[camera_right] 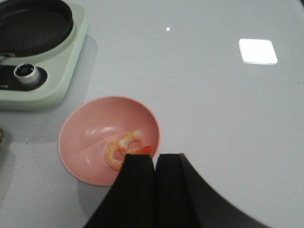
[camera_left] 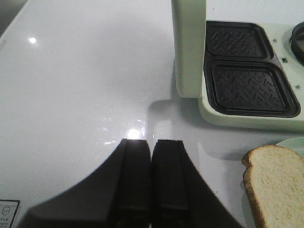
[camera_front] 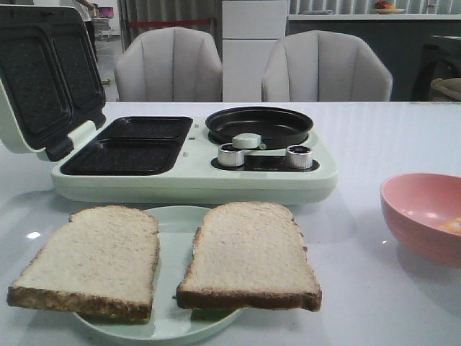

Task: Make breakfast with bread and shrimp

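Observation:
Two slices of pale bread with brown crusts lie side by side on a pale green plate [camera_front: 176, 220] at the front: the left slice [camera_front: 90, 259] and the right slice [camera_front: 248, 252]. One slice's corner shows in the left wrist view [camera_left: 278, 183]. A curled orange-pink shrimp [camera_right: 121, 149] lies in a pink bowl [camera_right: 95, 133], which the front view shows at the right edge [camera_front: 425, 216]. My left gripper [camera_left: 152, 142] is shut and empty above bare table, left of the bread. My right gripper [camera_right: 154, 156] is shut and empty high above the bowl's near rim. Neither gripper shows in the front view.
A pale green breakfast maker [camera_front: 194, 173] stands behind the plate, with two dark sandwich plates [camera_front: 133, 144], its lid [camera_front: 47, 76] open at the left, a round black pan [camera_front: 259, 124] and two silver knobs [camera_front: 232, 155]. Two grey chairs [camera_front: 169, 65] stand beyond the table.

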### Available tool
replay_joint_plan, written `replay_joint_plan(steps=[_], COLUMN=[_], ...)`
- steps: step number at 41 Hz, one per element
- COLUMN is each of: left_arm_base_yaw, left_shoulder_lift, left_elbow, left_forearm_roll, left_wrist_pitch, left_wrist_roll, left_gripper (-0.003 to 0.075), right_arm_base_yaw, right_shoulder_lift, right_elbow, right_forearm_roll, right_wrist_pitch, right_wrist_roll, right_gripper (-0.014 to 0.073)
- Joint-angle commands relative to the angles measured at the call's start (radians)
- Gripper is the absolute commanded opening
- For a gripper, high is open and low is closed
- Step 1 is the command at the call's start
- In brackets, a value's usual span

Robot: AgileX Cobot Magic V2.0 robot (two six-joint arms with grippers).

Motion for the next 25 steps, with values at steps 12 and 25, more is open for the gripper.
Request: replay_joint_plan(steps=[12, 25], left_arm_base_yaw=[-0.007, -0.120], left_shoulder_lift=[0.116, 0.116], left_elbow=[-0.033, -0.035], left_forearm_roll=[-0.006, -0.013], left_wrist_pitch=[-0.069, -0.067], left_wrist_roll=[-0.006, 0.139], left_gripper=[0.0517, 0.0634], right_arm_base_yaw=[0.001, 0.001], right_shoulder_lift=[0.053, 0.053], right_elbow=[-0.027, -0.027], right_forearm_roll=[-0.010, -0.010], right_wrist_pitch=[-0.079, -0.089], right_wrist_roll=[0.004, 0.004], right_gripper=[0.0567, 0.0577])
